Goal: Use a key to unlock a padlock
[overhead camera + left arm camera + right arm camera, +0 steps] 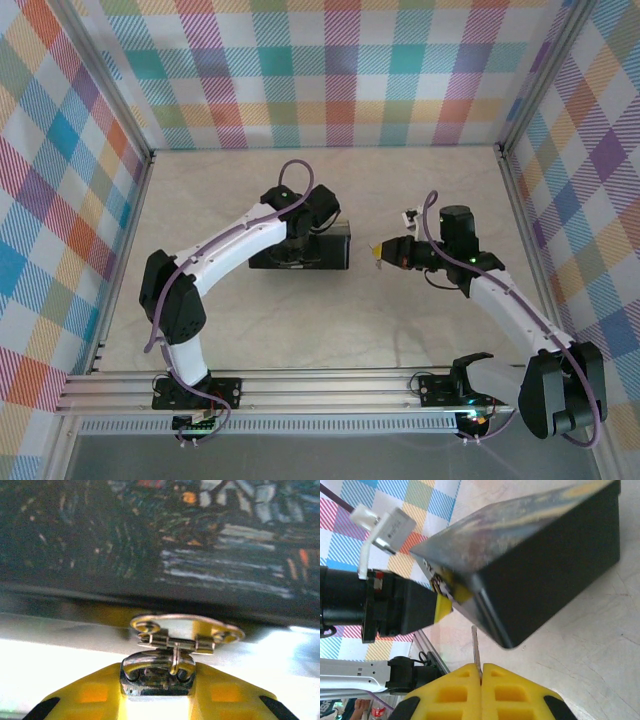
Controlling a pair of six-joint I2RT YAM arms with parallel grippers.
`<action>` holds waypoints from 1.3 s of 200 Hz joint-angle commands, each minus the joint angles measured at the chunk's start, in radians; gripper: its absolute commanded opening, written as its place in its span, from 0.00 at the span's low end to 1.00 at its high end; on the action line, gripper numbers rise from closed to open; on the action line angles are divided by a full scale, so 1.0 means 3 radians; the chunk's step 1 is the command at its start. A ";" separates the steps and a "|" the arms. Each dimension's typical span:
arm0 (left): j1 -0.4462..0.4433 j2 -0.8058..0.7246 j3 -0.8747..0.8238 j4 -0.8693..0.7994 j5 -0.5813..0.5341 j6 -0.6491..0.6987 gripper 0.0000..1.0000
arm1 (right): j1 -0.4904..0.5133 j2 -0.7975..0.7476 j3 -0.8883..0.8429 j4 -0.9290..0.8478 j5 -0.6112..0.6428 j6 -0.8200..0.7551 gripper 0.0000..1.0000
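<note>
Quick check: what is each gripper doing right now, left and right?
Left gripper: closed on the padlock.
Right gripper: closed on the key.

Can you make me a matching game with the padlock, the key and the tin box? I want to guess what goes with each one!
Things:
1. padlock
2. key
3. tin box

What goes with it:
A. dark, with a swirly painted lid
B. pinched between the right gripper's yellow fingers
C. held by the left gripper, hanging on the box's latch

Pairs: 1-C, 2-B, 3-A
</note>
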 commanded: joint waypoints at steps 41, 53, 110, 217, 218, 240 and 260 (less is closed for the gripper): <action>0.0002 -0.0304 0.0416 -0.0861 0.0563 -0.0096 0.00 | -0.0019 -0.0075 0.0185 -0.0038 -0.0186 -0.0129 0.03; 0.0006 -0.0366 0.0433 -0.0896 0.0619 -0.0147 0.00 | -0.0019 -0.0069 0.0207 -0.0046 -0.0207 -0.0127 0.03; 0.0015 -0.0482 0.0452 -0.1004 0.0811 -0.0300 0.01 | -0.0015 0.0012 0.0320 -0.0031 -0.0321 -0.0108 0.04; 0.0139 -0.0069 0.0509 -0.0852 0.1236 -0.0343 0.00 | 0.0024 0.0017 0.0158 0.0099 -0.0332 -0.0077 0.04; 0.0139 -0.0062 0.0511 -0.0854 0.1236 -0.0339 0.00 | 0.0025 0.0017 0.0157 0.0099 -0.0335 -0.0080 0.04; 0.0170 0.0081 0.0584 -0.0839 0.1246 -0.0303 0.00 | 0.0042 0.0041 0.0180 0.0098 -0.0332 -0.0080 0.04; 0.0206 0.0197 0.0678 -0.0845 0.1226 -0.0254 0.02 | 0.0062 0.0091 0.0193 0.0082 -0.0327 -0.0072 0.04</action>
